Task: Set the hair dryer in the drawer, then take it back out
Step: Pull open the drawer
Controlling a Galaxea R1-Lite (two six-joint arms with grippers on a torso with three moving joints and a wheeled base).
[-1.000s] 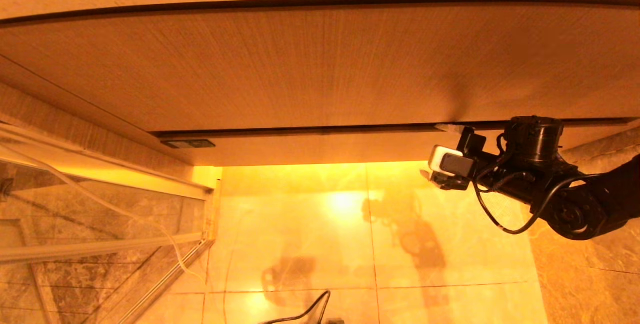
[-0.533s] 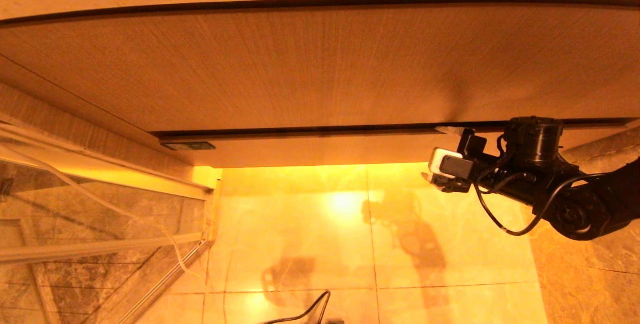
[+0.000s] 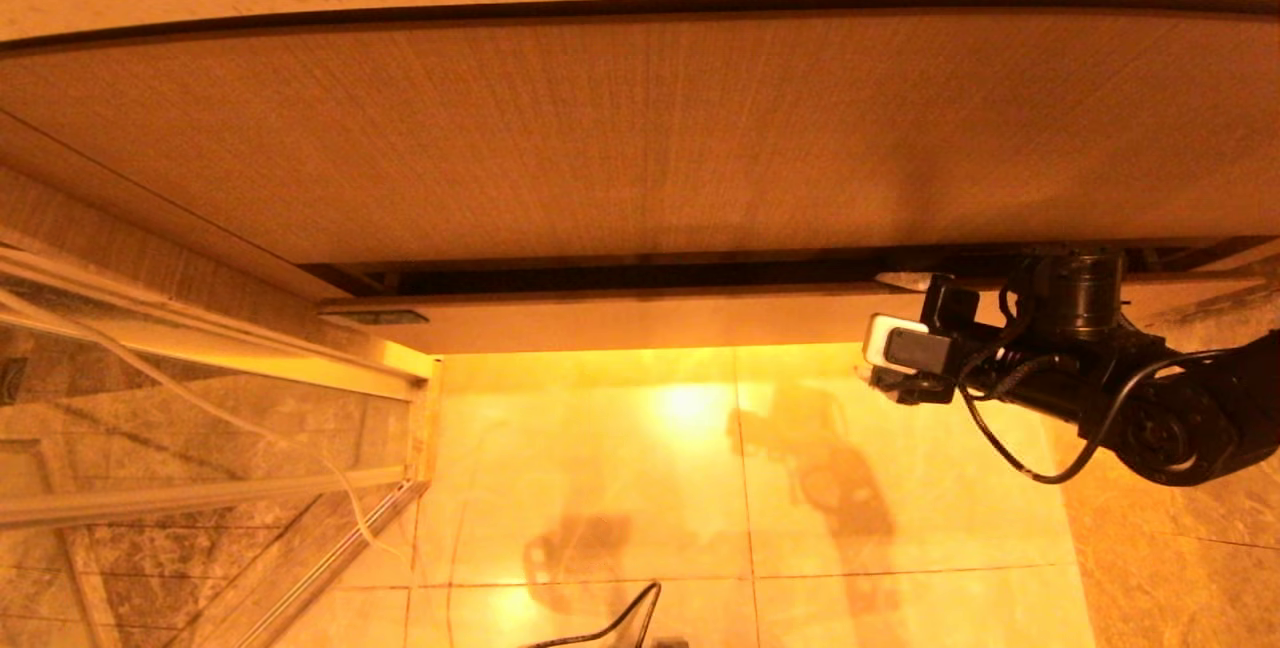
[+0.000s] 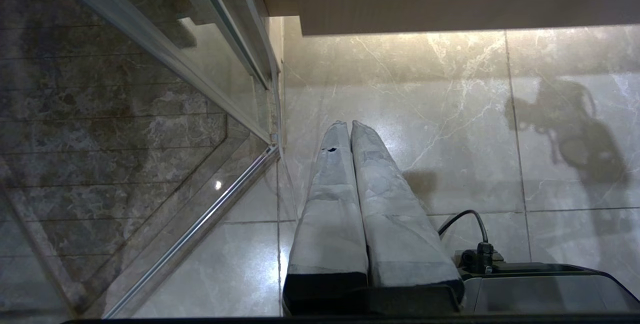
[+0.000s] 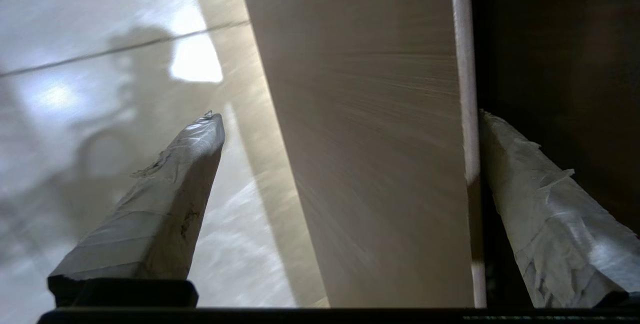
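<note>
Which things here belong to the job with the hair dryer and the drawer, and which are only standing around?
Job: drawer, slightly open; right gripper, fingers open astride its front. Hair dryer not in view.
Only around: left gripper, parked over floor tiles; glass partition; wood panel above.

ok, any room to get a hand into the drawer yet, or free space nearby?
Not yet: the gap between drawer and wood panel above is a thin slit, and the right gripper, open, straddles the drawer front at its right end. Free: floor tiles under the drawer, from glass partition to right arm. Left gripper parked over them.
</note>
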